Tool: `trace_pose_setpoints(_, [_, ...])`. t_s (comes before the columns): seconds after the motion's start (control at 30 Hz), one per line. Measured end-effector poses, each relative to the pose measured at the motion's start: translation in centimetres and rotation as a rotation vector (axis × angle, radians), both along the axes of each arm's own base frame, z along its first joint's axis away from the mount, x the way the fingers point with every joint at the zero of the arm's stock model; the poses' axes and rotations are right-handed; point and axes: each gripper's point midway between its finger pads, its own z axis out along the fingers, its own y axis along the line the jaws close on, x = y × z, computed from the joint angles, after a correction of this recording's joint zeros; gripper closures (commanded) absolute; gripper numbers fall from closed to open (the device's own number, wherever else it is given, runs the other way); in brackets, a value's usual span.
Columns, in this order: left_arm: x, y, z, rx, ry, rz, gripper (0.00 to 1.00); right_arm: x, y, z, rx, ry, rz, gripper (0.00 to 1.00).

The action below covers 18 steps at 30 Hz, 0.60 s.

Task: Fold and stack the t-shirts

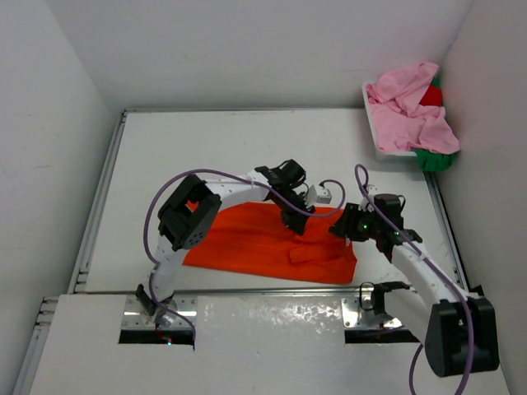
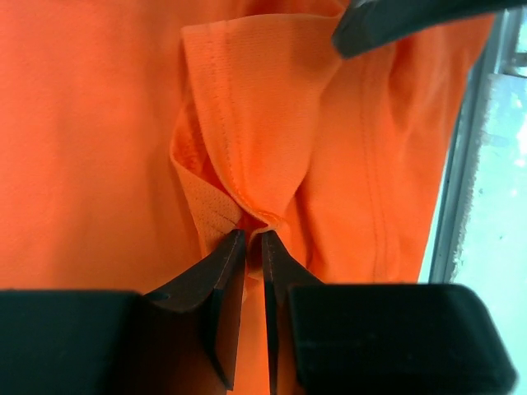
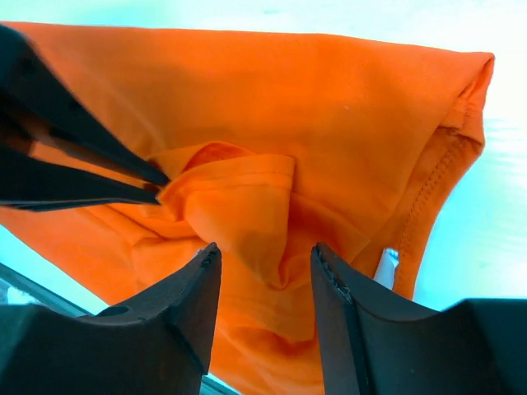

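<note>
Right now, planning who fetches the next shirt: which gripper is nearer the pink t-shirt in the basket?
Right. The right gripper hovers over the orange t-shirt's right edge, nearest the pink t-shirt; the left gripper sits farther left, pinching an orange fold.

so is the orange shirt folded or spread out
Partly folded: the orange shirt lies flat, one sleeve turned onto its body, pinched by the left gripper.

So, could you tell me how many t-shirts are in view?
4. The orange t-shirt lies on the table; the pink t-shirt, red t-shirt and green t-shirt are piled at the basket, far right. More may be hidden beneath.
</note>
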Motion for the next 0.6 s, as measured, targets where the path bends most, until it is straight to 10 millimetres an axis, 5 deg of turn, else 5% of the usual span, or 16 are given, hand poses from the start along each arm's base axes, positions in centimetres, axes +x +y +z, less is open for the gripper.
trace_pose_setpoints(0.27, [0.7,0.1,-0.2,0.022,-0.019,0.038,0.78,1.2,0.6,-2.2,0.019,0.043,0.022,0.56])
trace_pose_setpoints(0.43, [1.2,0.2,0.0,0.023,-0.02,0.055,0.61,1.6,1.3,-3.3,0.045,0.068,0.046,0.89])
trace_pose_setpoints(0.6, [2.1,0.4,0.4,0.015,-0.022,0.076,0.56,1.7,1.1,-3.4,0.035,0.06,0.025,1.0])
